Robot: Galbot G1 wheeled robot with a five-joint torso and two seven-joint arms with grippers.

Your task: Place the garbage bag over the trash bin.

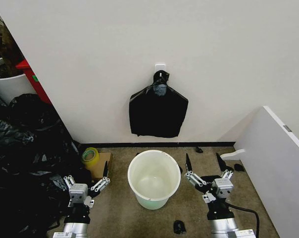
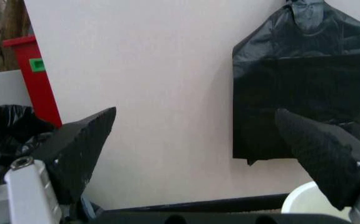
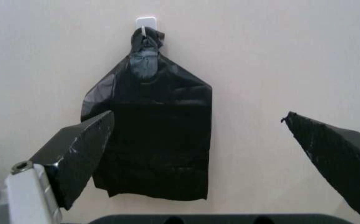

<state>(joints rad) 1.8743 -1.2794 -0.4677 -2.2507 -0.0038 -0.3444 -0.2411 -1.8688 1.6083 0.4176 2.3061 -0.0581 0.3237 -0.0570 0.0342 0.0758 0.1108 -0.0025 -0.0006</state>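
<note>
**Mia:** Both claws are open, right? I see the left claw (image 1: 86, 181) low on the left and the right claw (image 1: 206, 165) low on the right. Each one has its black fingers spread wide, with nothing between them.

**Ben:** Yes. And the round white plastic bucket (image 1: 154, 179) stands on the brown floor (image 1: 117, 213), right between the two claws. It stands up straight and its mouth is open at the top. Neither claw touches it.

**Mia:** Where is the thin shiny black plastic bag (image 1: 158, 110)?

**Ben:** It hangs flat on the pale wall (image 1: 90, 59), above and behind the bucket. Its top is bunched in a knot and hooked on a small white hook (image 1: 160, 66). It is well apart from both claws. The right wrist camera looks straight at the bag (image 3: 151, 135) through the open right claw (image 3: 198, 144). The left wrist camera sees the bag (image 2: 304, 93) off to one side, past the open left claw (image 2: 195, 135), and a bit of the white bucket (image 2: 301, 203) shows low down.

**Mia:** What else is around?

**Ben:** A roll of yellow-green tape (image 1: 90, 155) sits on a flat brown cardboard piece (image 1: 102, 166), just beside the bucket on the left. Further left is a big heap of black sacks (image 1: 25, 163). A red box (image 1: 34, 82) leans by the wall behind it. On the right stands a white board (image 1: 275, 163). A small black thing (image 1: 179, 227) lies on the floor in front of the bucket.
</note>
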